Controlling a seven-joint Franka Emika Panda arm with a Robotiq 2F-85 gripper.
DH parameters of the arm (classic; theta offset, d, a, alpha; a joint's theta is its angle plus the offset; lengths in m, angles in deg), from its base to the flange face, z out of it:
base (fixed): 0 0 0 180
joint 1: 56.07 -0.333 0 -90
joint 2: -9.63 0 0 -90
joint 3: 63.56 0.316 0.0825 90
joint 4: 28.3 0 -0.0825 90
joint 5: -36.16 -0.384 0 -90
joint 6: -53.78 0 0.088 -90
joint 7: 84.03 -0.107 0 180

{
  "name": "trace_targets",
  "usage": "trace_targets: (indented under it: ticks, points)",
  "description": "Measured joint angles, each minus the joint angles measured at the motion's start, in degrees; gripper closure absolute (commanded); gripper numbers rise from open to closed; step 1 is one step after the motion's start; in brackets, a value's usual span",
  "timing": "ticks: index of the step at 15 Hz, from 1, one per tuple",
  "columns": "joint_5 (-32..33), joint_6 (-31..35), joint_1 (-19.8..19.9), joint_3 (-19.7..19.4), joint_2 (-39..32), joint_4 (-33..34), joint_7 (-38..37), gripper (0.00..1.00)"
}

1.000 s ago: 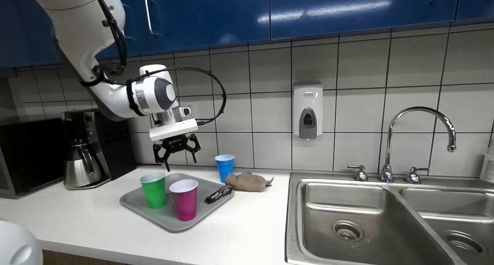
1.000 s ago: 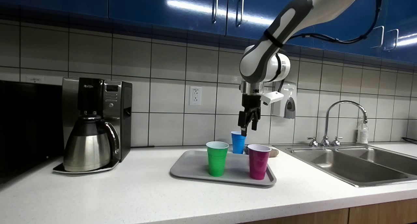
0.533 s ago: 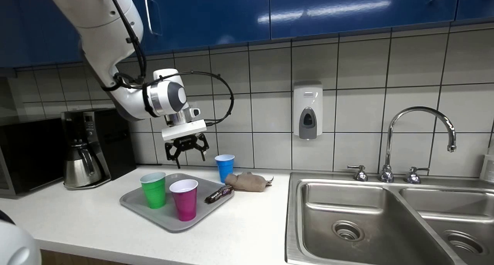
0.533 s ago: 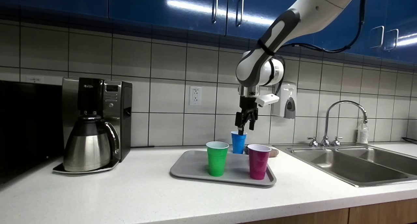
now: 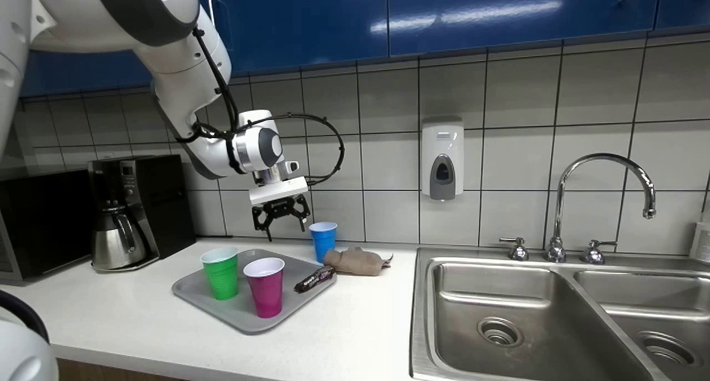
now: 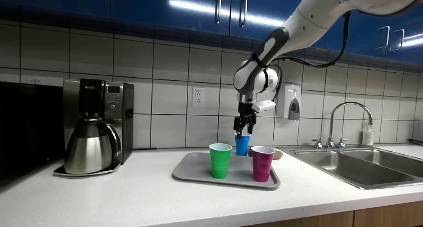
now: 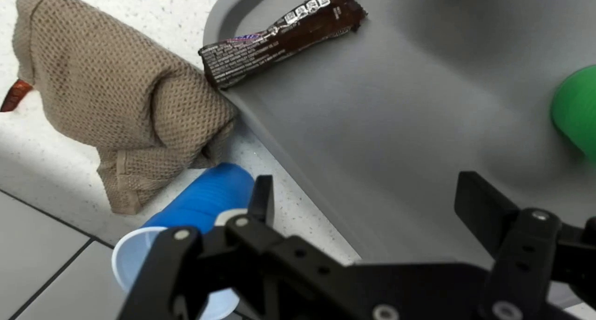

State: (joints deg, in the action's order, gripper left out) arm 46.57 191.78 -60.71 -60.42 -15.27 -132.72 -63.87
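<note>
My black gripper (image 5: 287, 234) is open and empty, in the air above the back of the grey tray (image 6: 195, 169). It is nearest the upright blue cup (image 5: 323, 242) behind the tray; in the wrist view one finger (image 7: 365, 185) overlaps that cup, and contact cannot be told. A green cup (image 5: 222, 275) and a magenta cup (image 5: 266, 289) stand on the tray. A brown-wrapped bar (image 7: 279, 33) lies at the tray's corner, hidden in an exterior view by the magenta cup (image 6: 262, 166). A crumpled tan cloth (image 7: 107, 78) lies beside it, with a reddish-brown tip (image 7: 16, 95) poking out.
A coffee maker (image 6: 89, 144) and a black microwave (image 5: 44, 220) stand at one end of the counter. A steel double sink (image 5: 421, 314) with faucet (image 5: 560, 203) is at the other. A soap dispenser (image 5: 442, 159) hangs on the tiled wall, under blue cabinets (image 5: 471, 15).
The arm has swung over toward the blue cup: the gripper moved right in one exterior picture and left in the other. Its fingers stay open. The cups, bar, cloth and tray have not moved.
</note>
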Motion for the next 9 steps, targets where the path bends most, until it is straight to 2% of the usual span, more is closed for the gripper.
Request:
trace_targets:
  ticks: [9]
  points:
    - [0.0,-1.7,0.1,0.0,-8.2,10.2,0.0,0.00]
